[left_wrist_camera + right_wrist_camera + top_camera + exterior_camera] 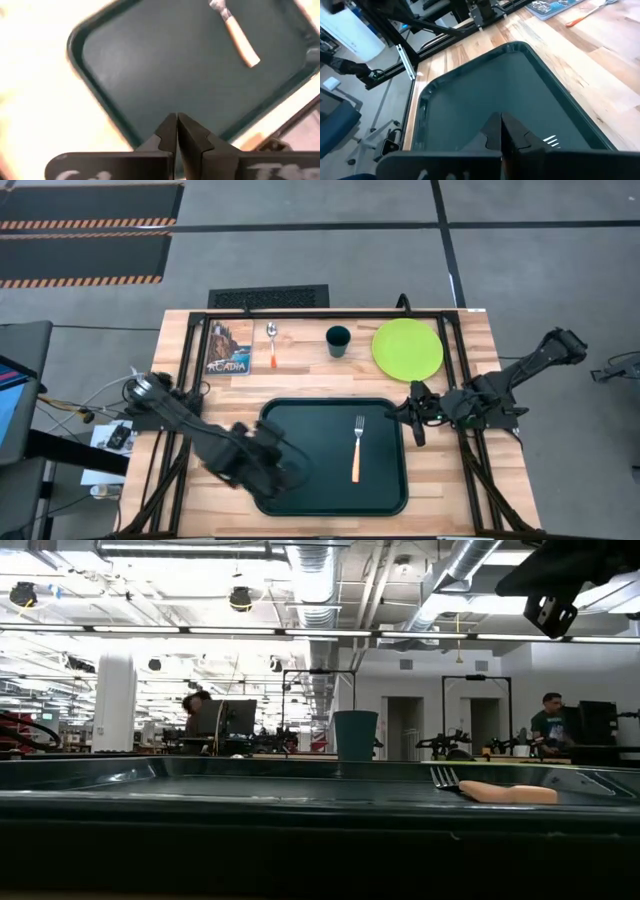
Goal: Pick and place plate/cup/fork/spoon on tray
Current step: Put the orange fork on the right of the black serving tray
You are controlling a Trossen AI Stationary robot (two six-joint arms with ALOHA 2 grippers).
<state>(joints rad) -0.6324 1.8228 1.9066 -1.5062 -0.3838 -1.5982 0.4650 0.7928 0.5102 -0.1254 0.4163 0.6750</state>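
The dark green tray (330, 490) lies at the table's near middle, with the orange-handled fork (357, 448) on its right half; the fork also shows in the low view (500, 792). The spoon (271, 343), the teal cup (338, 340) and the lime-green plate (407, 348) rest on the table beyond the tray's far rim. My left gripper (177, 131) is shut and empty above the tray's near left part (298, 476). My right gripper (500, 131) is shut and empty above the tray's right rim (412, 420), near the fork's tines (551, 141).
A picture booklet (229, 348) lies left of the spoon at the table's far left. A black frame rail (320, 313) runs along the far edge and down both sides. Bare wood shows right of the tray (450, 480). People sit in the room beyond the table (548, 720).
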